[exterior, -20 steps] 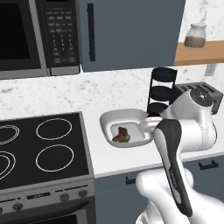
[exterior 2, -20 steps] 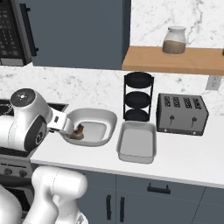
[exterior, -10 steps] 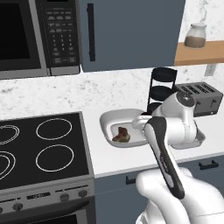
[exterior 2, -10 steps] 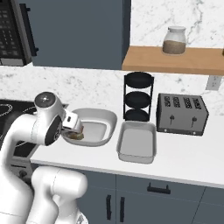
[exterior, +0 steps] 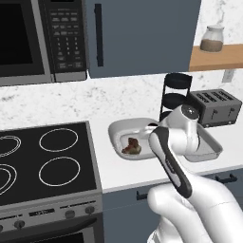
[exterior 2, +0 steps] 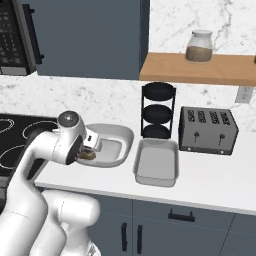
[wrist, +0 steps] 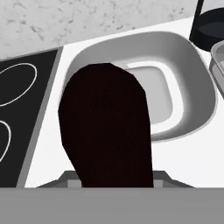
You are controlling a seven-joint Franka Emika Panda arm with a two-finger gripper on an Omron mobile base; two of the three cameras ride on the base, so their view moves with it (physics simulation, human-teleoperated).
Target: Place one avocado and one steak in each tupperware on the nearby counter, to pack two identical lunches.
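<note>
One dark avocado (wrist: 107,127) sits clamped in our gripper (wrist: 109,181), jaws wide apart around it, held above the round white tupperware (wrist: 199,87) so we can lower it in. That tub, near the counter's (exterior 2: 215,185) stove-side end, already has a steak (exterior: 131,146) in it. Just beside it toward the toaster (exterior 2: 207,131) lies the rectangular tupperware (exterior 2: 156,162).

A white marble-veined backsplash wall (exterior 2: 100,97) runs across mid-frame. Dark blue-grey upper cabinets (exterior: 142,35) hang top centre, and a wooden wall shelf (exterior 2: 200,70) sits upper right, under even light.
</note>
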